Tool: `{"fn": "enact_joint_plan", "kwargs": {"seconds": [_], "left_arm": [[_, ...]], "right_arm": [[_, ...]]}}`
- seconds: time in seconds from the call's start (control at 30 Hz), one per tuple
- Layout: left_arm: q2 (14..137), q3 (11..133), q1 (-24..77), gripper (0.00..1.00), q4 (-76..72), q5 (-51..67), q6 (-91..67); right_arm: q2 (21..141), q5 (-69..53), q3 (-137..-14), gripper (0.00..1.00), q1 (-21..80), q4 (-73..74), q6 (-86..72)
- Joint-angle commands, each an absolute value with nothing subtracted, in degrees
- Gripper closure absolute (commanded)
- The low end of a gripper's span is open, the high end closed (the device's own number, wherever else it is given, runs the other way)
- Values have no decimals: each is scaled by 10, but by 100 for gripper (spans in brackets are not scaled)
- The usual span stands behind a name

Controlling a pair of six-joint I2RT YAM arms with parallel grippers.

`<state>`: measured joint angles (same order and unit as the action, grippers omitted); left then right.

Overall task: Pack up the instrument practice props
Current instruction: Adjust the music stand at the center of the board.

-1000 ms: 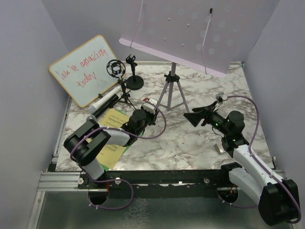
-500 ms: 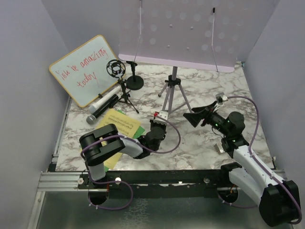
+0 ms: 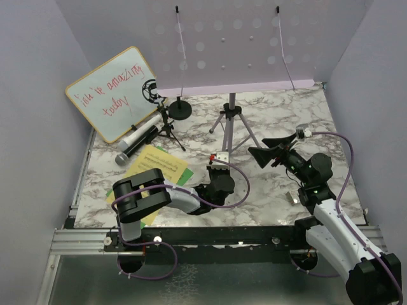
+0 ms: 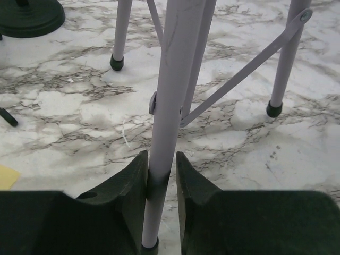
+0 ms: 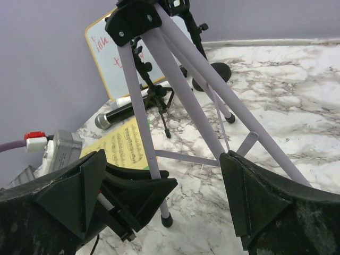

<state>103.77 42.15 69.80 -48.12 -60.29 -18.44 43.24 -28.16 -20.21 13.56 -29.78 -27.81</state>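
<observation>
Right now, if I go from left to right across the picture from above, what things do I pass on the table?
Wood-framed whiteboard → black round-base mic holder → lilac music stand → right gripper. I skipped the microphones, mic tripod and music sheets, because they overlap these.

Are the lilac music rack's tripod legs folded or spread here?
Spread. The music rack's three feet stand well apart on the marble table, braces stretched out; the left tool grips one leg.
</observation>
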Motion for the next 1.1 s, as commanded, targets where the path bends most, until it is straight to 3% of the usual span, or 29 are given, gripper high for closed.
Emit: {"fn": "enact_joint_plan", "kwargs": {"seconds": [0.0,0.23,0.5,0.77,0.87,1.07], "left_arm": [[992,419,708,67,-499,-523,-276],[947,407,707,49,-497,-461,-274],[862,370,684,40,-495,-404,-278],[763,326,591,30,-469,-285,-289],[734,313,553,19,-456,-251,-288],[682,301,511,8,-434,-212,-254]], "right_arm": [[427,-277,-195,3,139,-315,-233],[446,-290,-216,4,139,-377,-203],[510,-251,-258,9,148,-507,-177],[574,-200,-294,15,181,-588,-132],[609,-185,-323,19,197,-597,-113],[682,-157,-376,24,222,-639,-81]]}}
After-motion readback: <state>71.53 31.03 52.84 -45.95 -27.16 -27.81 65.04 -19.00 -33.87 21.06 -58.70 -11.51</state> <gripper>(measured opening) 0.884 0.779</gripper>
